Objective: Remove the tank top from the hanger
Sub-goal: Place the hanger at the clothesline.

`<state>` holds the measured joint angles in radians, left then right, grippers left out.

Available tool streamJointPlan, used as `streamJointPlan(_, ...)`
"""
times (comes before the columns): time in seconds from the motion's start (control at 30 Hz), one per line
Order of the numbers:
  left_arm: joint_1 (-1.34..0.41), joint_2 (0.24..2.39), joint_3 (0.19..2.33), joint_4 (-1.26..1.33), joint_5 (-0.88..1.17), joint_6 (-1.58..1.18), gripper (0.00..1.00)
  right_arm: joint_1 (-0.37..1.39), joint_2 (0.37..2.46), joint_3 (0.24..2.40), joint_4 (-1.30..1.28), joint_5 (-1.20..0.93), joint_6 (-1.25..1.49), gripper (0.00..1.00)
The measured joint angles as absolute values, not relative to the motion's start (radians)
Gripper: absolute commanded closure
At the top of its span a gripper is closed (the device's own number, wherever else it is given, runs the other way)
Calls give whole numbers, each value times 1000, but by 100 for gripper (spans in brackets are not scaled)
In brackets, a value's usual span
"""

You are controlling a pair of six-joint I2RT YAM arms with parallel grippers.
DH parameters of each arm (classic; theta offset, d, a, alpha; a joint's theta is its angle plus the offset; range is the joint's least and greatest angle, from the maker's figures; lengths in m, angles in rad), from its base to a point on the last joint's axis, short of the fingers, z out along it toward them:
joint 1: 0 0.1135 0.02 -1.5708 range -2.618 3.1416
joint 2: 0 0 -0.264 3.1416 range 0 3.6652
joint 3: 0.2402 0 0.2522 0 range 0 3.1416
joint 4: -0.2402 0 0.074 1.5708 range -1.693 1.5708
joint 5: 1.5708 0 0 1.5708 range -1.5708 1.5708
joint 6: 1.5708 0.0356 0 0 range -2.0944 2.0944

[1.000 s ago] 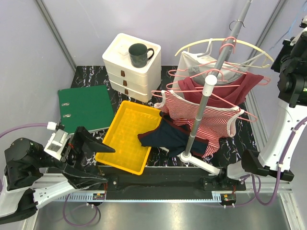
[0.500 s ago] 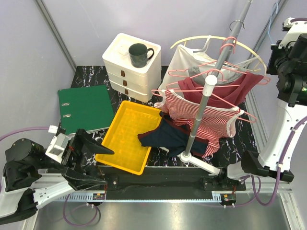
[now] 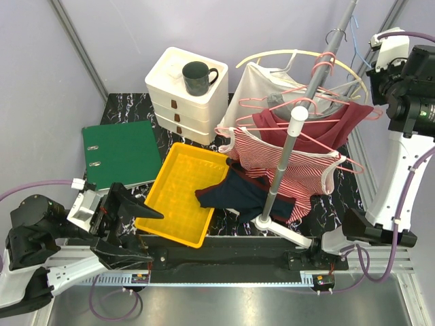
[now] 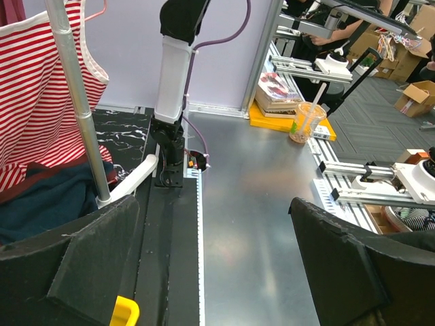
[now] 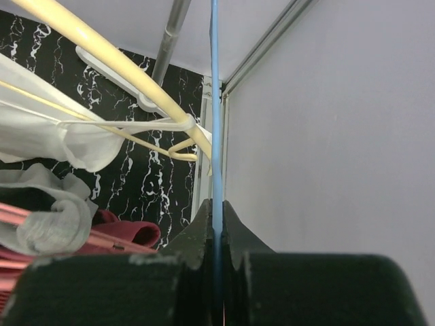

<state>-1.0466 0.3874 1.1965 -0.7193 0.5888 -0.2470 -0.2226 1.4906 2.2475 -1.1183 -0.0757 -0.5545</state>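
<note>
My right gripper (image 5: 215, 207) is shut on the thin wire of a blue hanger (image 5: 214, 102), held high at the far right of the rack (image 3: 378, 71). The blue hanger (image 3: 356, 51) shows no cloth on it. A navy top with dark red trim (image 3: 234, 192) lies crumpled across the edge of the yellow tray (image 3: 178, 197) and the rack's base. On the rack hang a red-and-white striped tank top (image 3: 289, 166), a dark red top (image 3: 319, 132) and a white top (image 3: 248, 92). My left gripper (image 3: 139, 229) is open and empty, high at the near left (image 4: 214, 210).
The rack's grey pole (image 3: 291, 146) leans up through the middle, with pink hangers (image 3: 272, 109) and a cream hanger (image 3: 299, 56) around it. A white drawer unit (image 3: 182, 102) with a dark mug (image 3: 198, 77) stands at the back. A green binder (image 3: 121, 153) lies at the left.
My right gripper has moved down and leftward toward the rack with the blue hanger. The cream hanger and white top have swung left. The left arm has shifted slightly.
</note>
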Motion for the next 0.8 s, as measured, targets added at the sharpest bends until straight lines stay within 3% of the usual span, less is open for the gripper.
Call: streamJointPlan(0.8, -1047, 497, 1203, -754, 562, -241, 1, -214, 1748, 2511, -1028, -205, -594, 100)
